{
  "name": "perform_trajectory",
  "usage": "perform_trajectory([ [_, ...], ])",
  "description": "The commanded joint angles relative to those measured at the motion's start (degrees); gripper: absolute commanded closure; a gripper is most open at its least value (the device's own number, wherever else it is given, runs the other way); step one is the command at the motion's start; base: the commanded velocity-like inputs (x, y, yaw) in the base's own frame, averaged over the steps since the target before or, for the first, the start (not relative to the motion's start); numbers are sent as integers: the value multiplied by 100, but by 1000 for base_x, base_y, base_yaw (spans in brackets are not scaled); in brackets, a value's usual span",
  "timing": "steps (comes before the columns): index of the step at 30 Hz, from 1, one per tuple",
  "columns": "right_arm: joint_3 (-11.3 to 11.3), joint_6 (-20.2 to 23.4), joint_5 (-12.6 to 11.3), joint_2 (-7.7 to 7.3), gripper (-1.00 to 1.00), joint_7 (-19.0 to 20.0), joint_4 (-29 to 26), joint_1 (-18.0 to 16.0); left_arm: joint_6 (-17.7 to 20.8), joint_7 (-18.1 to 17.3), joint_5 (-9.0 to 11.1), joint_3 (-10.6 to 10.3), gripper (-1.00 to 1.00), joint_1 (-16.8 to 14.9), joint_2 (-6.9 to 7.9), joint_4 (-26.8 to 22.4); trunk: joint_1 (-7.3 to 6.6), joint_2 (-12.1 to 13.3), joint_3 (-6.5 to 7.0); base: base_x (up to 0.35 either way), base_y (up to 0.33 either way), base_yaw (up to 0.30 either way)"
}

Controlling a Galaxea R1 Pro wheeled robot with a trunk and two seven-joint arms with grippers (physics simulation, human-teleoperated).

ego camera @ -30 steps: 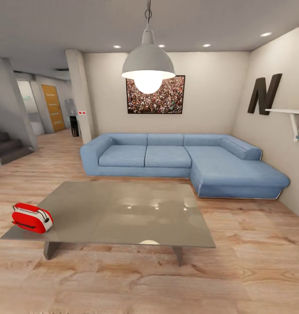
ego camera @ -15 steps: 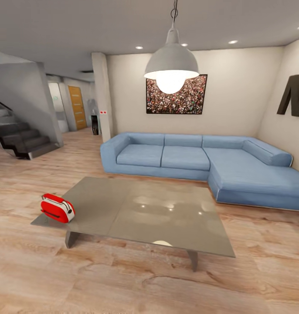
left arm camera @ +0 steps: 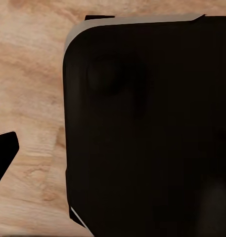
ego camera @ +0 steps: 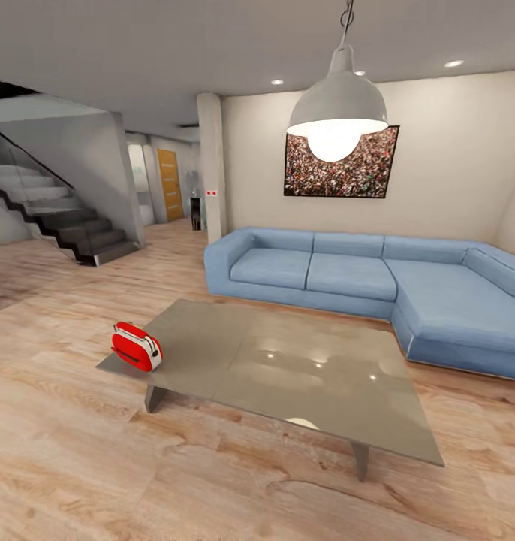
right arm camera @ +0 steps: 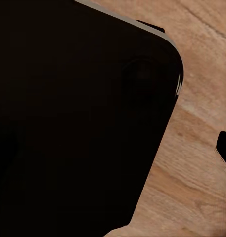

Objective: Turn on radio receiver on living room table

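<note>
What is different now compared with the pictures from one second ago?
The head camera has turned left: the staircase came into view and the wall letter left the frame. Nothing was taken hold of or let go. The red radio stays at the same corner of the table, before the sofa.

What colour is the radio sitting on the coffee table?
The radio is bright red with a white end panel and a dark stripe, seen best in the head view.

Bright, even render; lit pendant lamp (ego camera: 337, 105) and ceiling spots glare on glossy table (ego camera: 302, 368); wide-angle edge stretch.
</note>
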Motion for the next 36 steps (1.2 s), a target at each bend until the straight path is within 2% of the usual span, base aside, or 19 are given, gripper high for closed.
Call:
perform_trajectory([
  [1, 2, 0, 0, 1, -100, 0, 0, 0, 0, 1, 0, 0, -100, 0, 0, 0, 0, 0, 0, 0, 0, 272],
  [36, 1, 0, 0, 6, -100, 0, 0, 0, 0, 1, 0, 0, -100, 0, 1, 0, 0, 0, 0, 0, 0, 272],
])
